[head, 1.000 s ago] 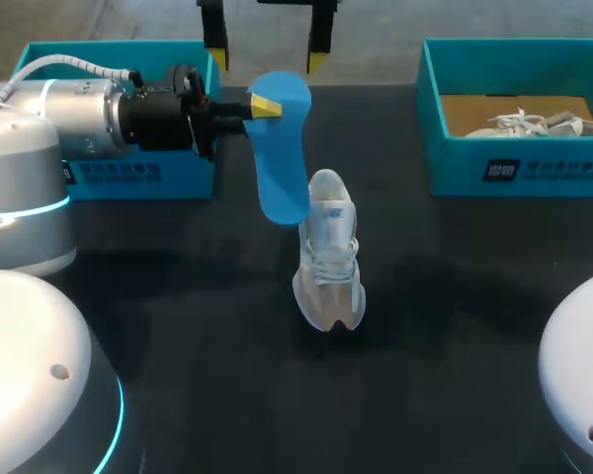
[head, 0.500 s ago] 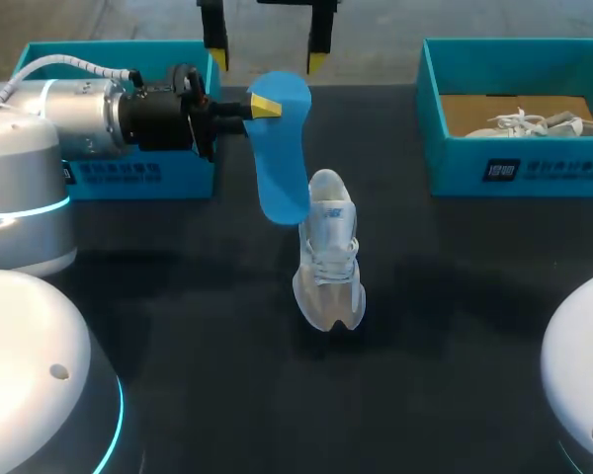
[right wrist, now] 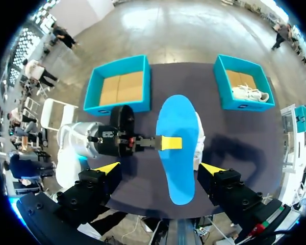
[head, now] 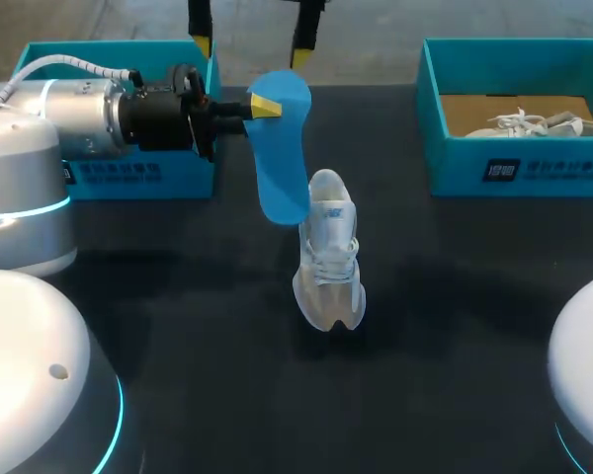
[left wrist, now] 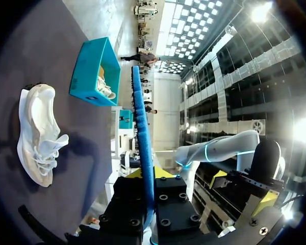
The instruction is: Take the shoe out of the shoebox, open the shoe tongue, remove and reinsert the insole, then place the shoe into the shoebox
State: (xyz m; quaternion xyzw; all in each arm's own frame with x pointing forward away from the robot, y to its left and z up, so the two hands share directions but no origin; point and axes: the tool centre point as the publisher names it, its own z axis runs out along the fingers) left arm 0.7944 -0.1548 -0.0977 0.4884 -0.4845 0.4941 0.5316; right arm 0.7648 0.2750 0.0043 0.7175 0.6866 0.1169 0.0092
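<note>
— That blue insole (head: 282,148) looks light and floppy, foam I'd guess. Best pinched midway along a long edge, so it won't droop

— That's how the left gripper (head: 265,106) has it, clamped on one side edge over the table's far middle, its lower end just beside the heel of the shoe (head: 328,252). The right gripper (head: 249,51) hangs spread wide above, touching nothing

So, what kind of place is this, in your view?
Most likely a robot workbench set up for shoe handling, not a shop: a dark table carries a teal left shoebox and right shoebox, a white shoe sits between them, and the left gripper holds a blue insole above it.
</note>
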